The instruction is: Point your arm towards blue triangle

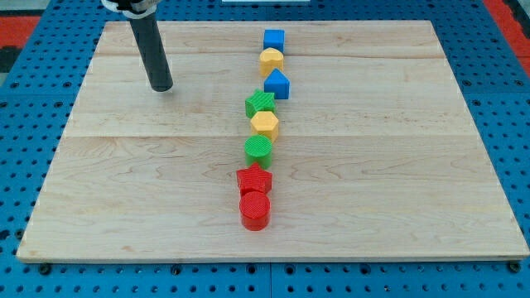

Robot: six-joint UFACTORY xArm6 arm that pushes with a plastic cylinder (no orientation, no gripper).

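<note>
The blue triangle (277, 84) sits third from the top in a near-vertical line of blocks at the board's middle. Above it are a blue cube (274, 39) and a yellow round block (271, 60). Below it are a green star (260, 105), a yellow hexagon (264, 124), a green cylinder (258, 150), a red star (253, 179) and a red cylinder (254, 210). My tip (161, 86) rests on the board at the upper left, well to the left of the blue triangle and at about its height in the view.
The wooden board (397, 165) lies on a blue perforated table (25, 182). A red patch (25, 25) shows at the view's top left corner.
</note>
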